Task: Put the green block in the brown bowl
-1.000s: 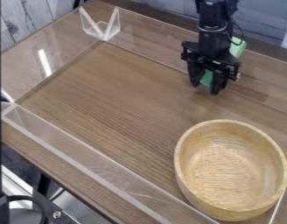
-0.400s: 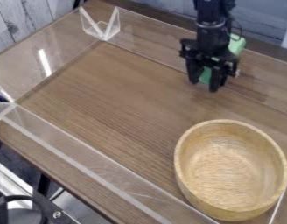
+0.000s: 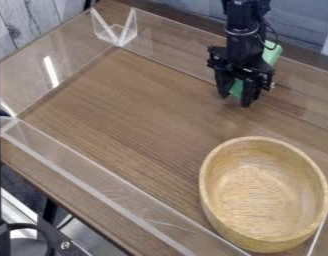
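My gripper points straight down at the far right of the wooden table, its black fingers shut on the small green block, which shows as a green patch between the fingertips. The block sits at or just above the table surface; I cannot tell which. The brown bowl, large, round and empty, stands at the near right, well in front of the gripper. Another part of the green block shows higher up behind the gripper body.
A clear plastic wall runs along the table's near left edge and corner. A small clear stand sits at the far left. Bare wooden tabletop lies between the gripper and the left wall.
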### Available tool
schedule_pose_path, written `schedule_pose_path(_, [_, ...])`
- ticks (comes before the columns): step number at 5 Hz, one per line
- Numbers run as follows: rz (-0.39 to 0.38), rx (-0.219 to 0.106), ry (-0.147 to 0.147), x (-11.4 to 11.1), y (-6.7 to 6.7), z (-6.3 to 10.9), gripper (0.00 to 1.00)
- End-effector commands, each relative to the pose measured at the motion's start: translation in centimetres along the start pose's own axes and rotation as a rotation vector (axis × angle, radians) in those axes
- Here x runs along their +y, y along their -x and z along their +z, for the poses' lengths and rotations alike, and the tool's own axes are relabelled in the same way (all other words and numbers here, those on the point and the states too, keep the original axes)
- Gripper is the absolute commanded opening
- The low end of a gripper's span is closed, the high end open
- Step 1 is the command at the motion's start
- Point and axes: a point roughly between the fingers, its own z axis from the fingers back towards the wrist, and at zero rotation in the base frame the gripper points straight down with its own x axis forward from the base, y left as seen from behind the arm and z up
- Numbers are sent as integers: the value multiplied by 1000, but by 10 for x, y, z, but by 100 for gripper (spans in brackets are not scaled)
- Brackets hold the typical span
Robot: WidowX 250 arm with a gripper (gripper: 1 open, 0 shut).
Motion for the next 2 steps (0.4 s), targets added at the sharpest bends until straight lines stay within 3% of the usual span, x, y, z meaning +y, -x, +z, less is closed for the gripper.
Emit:
schedule_pose_path(1, [-15, -86, -18, -3, -9, 34, 0])
schedule_pose_path(2, [-19, -105, -23, -6, -5, 48, 0])
